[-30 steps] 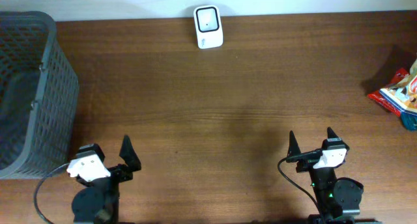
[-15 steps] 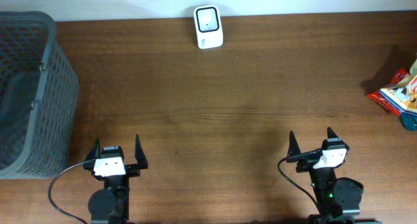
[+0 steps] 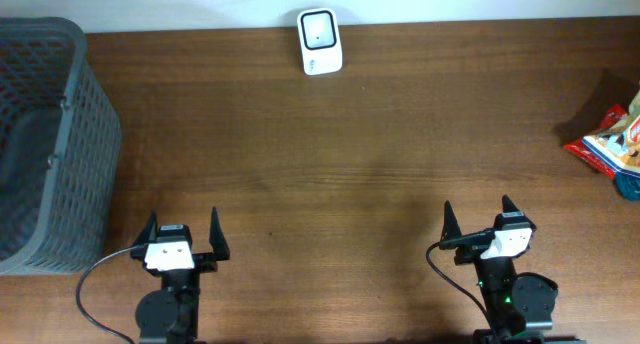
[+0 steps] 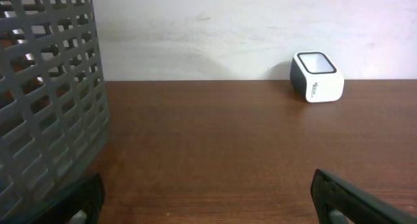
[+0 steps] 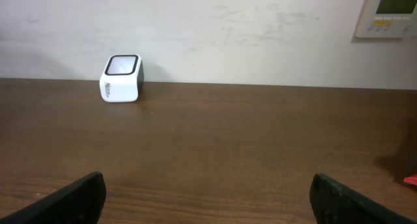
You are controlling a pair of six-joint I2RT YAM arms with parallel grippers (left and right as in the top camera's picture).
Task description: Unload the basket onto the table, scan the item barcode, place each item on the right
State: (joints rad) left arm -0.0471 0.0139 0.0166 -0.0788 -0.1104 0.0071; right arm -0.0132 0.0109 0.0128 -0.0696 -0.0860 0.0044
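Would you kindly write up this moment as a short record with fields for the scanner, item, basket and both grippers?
scanner: white, at the far side, near the middle
item: colourful packet at the far right, partly cut off by the frame
basket: grey, at the left
left gripper: open, empty
right gripper: open, empty
progress: item not yet picked up

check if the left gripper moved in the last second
Yes. The left gripper turned to face straight ahead, and its body shifted right, away from the basket.
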